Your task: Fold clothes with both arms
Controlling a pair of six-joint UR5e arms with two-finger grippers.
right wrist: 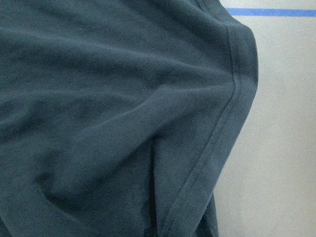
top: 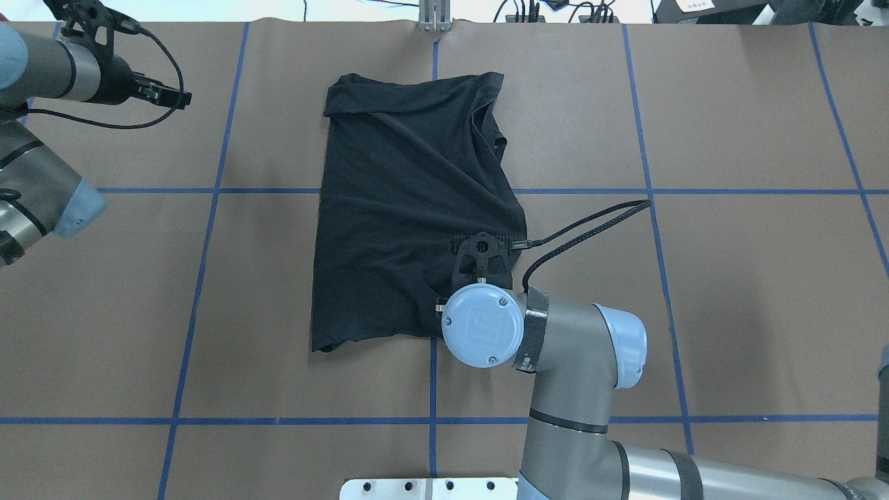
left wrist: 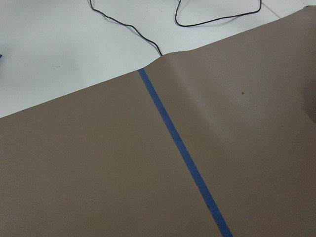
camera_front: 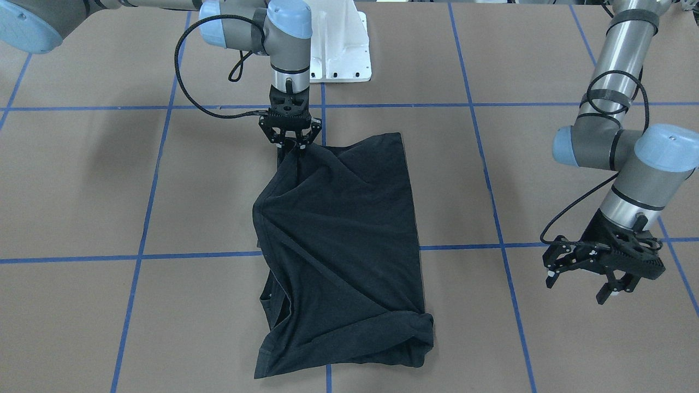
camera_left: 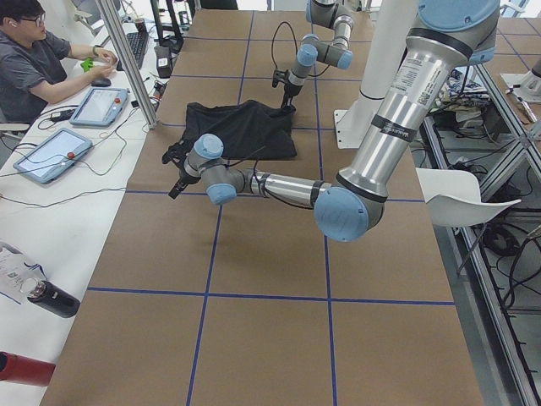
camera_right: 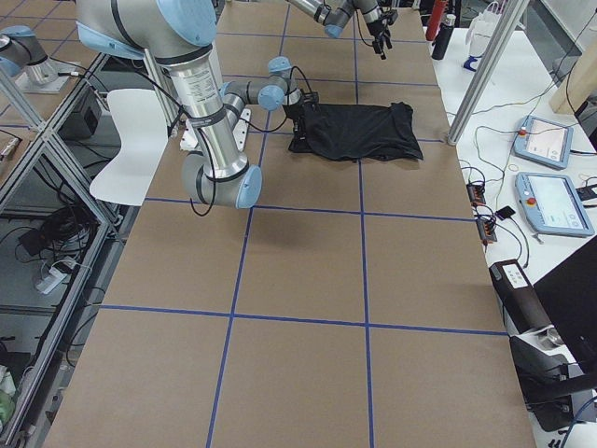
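At the left, the left tool (camera_front: 577,286) hangs above bare tabletop (top: 729,312) with its fingers spread wide and nothing between them, well apart from the cloth.

In the middle lies the black T-shirt (top: 410,208), doubled into a rough oblong that runs from near the operators' edge back toward the robot's edge. Only plain black fabric shows. Its end by the operators' edge is bunched into a loose roll (camera_front: 407,333).

At the oblong's right-hand corner on the robot's side, the right tool (camera_front: 292,143) is partly open at the fabric, and creases fan out from that spot.

The cotton looks light and limp. It will likely sag, crease and drag its lower layers along, so a stitched hem (right wrist: 232,123) or a corner, with all layers pinched together, seems the best hold. The opposite corner on the robot's side suits the free tool.

The tabletop is covered in brown paper crossed by blue tape lines (top: 208,190), smooth enough for cloth to slide. A white pedestal (camera_front: 341,49) stands at the robot's edge. Beyond the operators' edge a seated person (camera_left: 34,59) works at a white bench with tablets (camera_left: 100,106).
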